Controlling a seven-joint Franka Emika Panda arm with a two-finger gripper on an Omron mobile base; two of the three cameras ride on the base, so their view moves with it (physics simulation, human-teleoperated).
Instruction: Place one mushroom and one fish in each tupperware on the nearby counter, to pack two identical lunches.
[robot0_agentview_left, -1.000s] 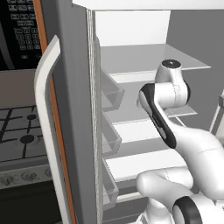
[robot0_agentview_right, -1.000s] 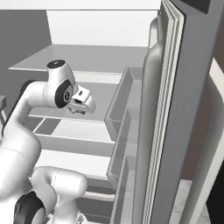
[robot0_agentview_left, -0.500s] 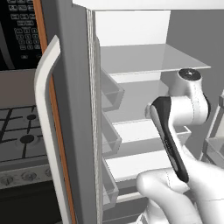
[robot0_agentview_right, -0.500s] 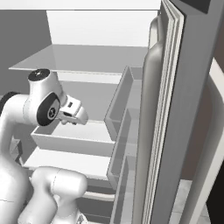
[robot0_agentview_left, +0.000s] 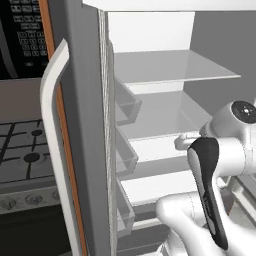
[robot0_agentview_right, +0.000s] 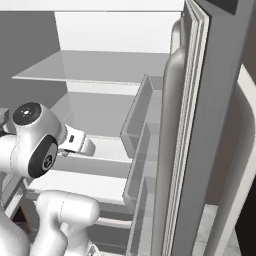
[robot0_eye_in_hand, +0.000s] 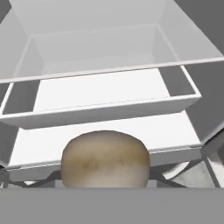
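Hand view: the tool (robot0_eye_in_hand: 105, 186) is clamped on a mushroom (robot0_eye_in_hand: 105, 158), in front of the open fridge's drawers (robot0_eye_in_hand: 100, 98). Judging by this, packing is early; neither tub nor surface is visible. Door bins (robot0_agentview_right: 142, 150) crowd the right; room lies behind the arm.

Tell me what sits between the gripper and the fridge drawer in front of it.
In the hand view, a mushroom sits at the gripper, with the fridge drawer beyond it.
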